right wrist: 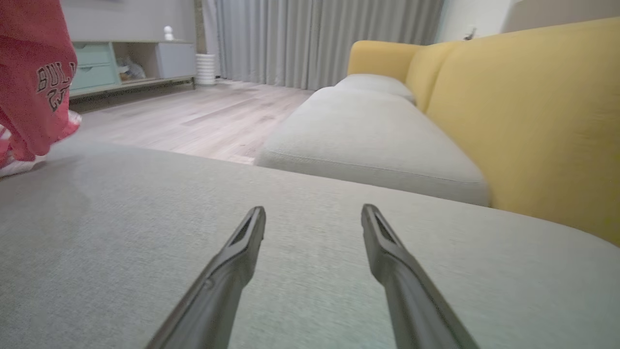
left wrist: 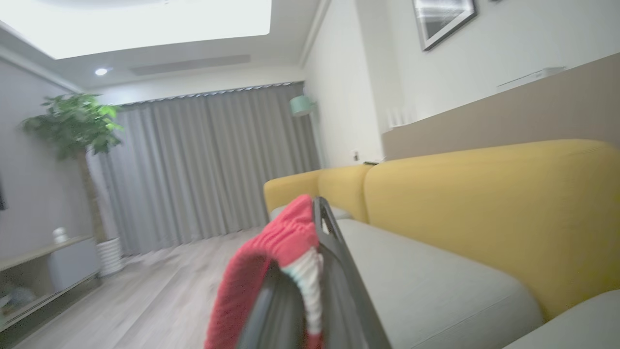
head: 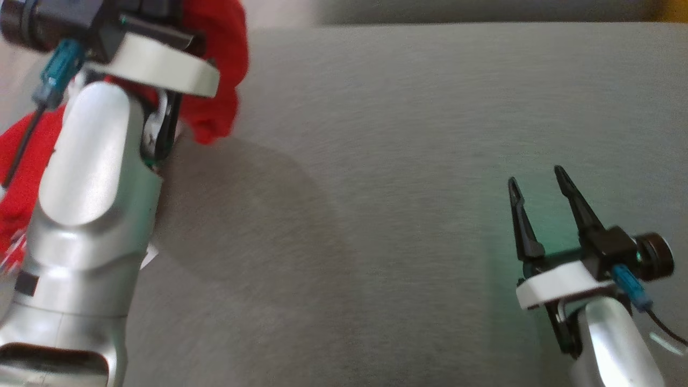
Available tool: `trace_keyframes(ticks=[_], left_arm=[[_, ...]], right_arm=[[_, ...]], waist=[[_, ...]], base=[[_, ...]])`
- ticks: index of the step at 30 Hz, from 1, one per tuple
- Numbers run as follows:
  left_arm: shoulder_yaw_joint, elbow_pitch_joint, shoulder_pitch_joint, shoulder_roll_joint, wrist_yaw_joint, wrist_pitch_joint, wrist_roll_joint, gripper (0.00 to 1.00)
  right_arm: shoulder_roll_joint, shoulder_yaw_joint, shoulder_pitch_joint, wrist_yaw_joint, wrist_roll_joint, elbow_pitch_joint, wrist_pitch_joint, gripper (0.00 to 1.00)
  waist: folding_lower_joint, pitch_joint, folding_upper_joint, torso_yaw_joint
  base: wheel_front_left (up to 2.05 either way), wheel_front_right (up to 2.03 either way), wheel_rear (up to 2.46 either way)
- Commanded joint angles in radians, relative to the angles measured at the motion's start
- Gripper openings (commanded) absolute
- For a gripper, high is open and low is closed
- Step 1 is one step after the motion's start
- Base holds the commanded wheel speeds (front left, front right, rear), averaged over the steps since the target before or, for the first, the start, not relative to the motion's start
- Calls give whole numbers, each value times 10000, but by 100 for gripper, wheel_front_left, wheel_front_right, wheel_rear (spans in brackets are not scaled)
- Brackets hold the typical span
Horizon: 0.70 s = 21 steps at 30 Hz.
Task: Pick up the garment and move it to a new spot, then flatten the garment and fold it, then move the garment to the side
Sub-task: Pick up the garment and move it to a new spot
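Note:
The garment (head: 220, 64) is red with dark lettering and a white-striped trim. It hangs at the top left of the head view, behind my raised left arm. In the left wrist view my left gripper (left wrist: 317, 208) is shut on the garment (left wrist: 281, 242), whose red ribbed edge bunches between the fingers. The right wrist view has the garment (right wrist: 34, 77) dangling at far left, its lower end near the grey cushion (right wrist: 145, 232). My right gripper (head: 537, 180) stands open low at the right, with nothing between its fingers (right wrist: 252, 232).
The grey sofa cushion (head: 403, 161) spreads wide under both arms. A yellow backrest (right wrist: 533, 121) rises behind it. Beyond the seat lie a wooden floor (right wrist: 193, 121), grey curtains, a low shelf unit (right wrist: 121, 63) and a potted plant (left wrist: 72, 131).

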State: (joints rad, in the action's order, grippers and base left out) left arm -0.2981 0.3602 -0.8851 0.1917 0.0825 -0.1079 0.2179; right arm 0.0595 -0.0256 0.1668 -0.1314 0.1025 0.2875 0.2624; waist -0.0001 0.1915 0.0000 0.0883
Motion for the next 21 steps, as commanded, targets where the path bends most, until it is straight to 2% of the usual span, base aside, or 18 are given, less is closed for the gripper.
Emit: trace_keyframes(ticks=[1,6,12,17,21], left_arm=[[187,-432,-523,343,33,102,48,0],[-170,-835,-917,169,174,712,227,0],[-597,-455,-752,-143,263,794,454,0],[-1362,429,203,-397,390,578,746,0],[-2356,1306,1485,-497,453,96,883,0]], right_arm=[[-84,-197,-23,7,-146,-368,-6,100],[-90,-177,-330,7,-601,-710,-6,100],[-91,-397,-300,7,-1022,-967,-6,100],[-92,-468,-201,7,-1286,-984,-6,100],[-92,-524,-192,7,-1460,-875,-6,100]], waist=[[1,-1167,0,-1533],[1,-1406,0,-2730],[1,-1185,0,-3820],[1,-734,0,-4281],[1,-479,0,-4341]], base=[[0,0,0],[0,0,0],[0,0,0],[0,0,0],[0,0,0]])
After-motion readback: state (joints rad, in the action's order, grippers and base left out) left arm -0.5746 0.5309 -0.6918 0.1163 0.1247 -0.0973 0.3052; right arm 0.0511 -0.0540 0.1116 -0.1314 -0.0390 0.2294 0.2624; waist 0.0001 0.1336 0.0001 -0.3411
